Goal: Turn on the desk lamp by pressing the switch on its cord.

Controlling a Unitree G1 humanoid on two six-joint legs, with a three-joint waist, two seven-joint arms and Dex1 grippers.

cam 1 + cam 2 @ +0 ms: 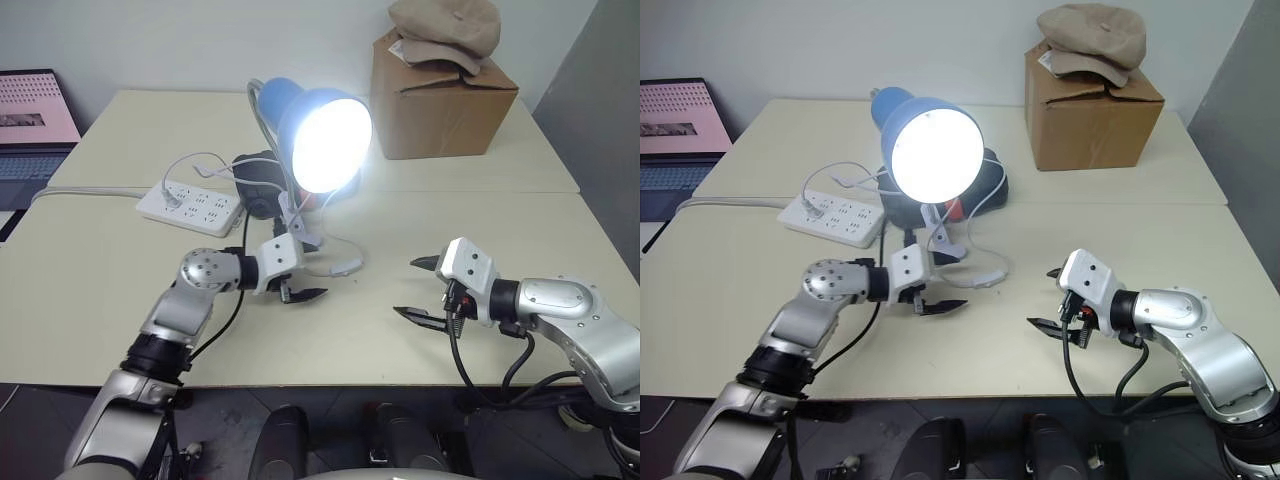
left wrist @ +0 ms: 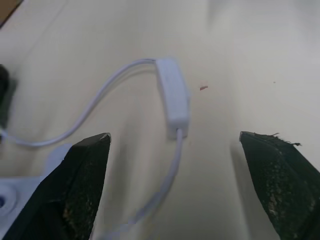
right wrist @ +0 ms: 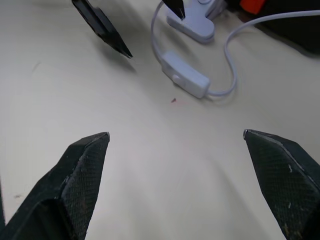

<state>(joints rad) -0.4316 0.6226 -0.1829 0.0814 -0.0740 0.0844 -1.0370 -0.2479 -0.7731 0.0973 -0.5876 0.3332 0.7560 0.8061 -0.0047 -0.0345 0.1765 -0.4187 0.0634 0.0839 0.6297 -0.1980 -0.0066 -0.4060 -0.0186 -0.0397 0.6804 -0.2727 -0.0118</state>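
both grippers low over the table (image 1: 90, 260), fingers spread wide, holding nothing: left gripper (image 1: 298, 291) just beside the switch (image 1: 347, 267), right gripper (image 1: 418, 288) well apart from it on bare tabletop. switch lying flat on the loop of cord (image 2: 107, 92), near the white clip base under the desk lamp (image 1: 318, 135), bulb glowing bright, so likely done. risks from here: catching the loose cord with a fingertip while pulling away, dragging the switch or tugging the lamp; bumping the switch again and turning the light off.
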